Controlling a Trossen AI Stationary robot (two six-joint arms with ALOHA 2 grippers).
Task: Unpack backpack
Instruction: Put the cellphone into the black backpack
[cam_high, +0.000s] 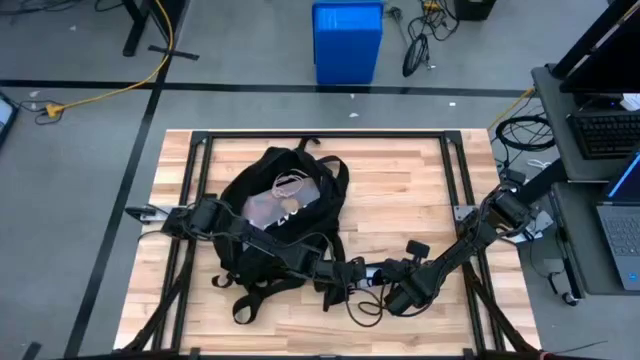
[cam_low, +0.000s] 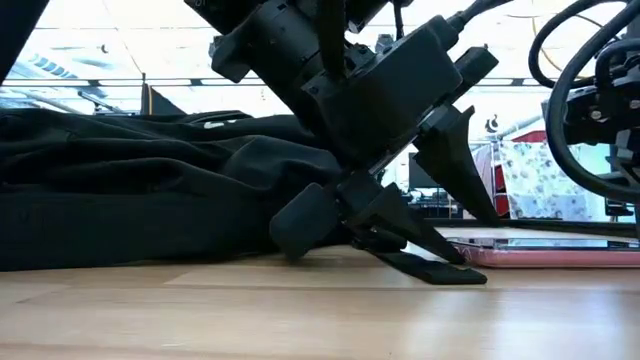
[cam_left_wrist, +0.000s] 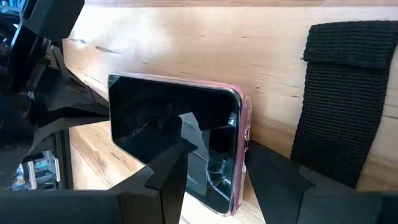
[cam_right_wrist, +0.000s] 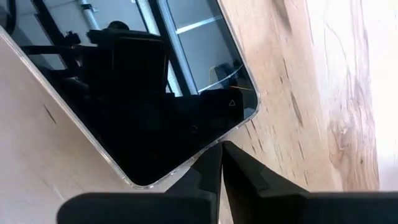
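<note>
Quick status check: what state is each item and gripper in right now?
backpack: lying flat on the table, top open, pale contents showing.
phone: out of the bag, flat on the wood, screen dark, in a pink case.
strap: loose on the table beside the phone.
left gripper: open, fingers either side of the phone.
right gripper: shut, tips at the phone's edge.

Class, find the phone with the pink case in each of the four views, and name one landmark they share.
High view: hidden among the arms; cannot be picked out.
Low view: phone lies flat at right, on the table.
Left wrist view: centre, between that tool's fingers.
Right wrist view: fills upper left, screen up.
Shared landmark: the wooden table.
</note>
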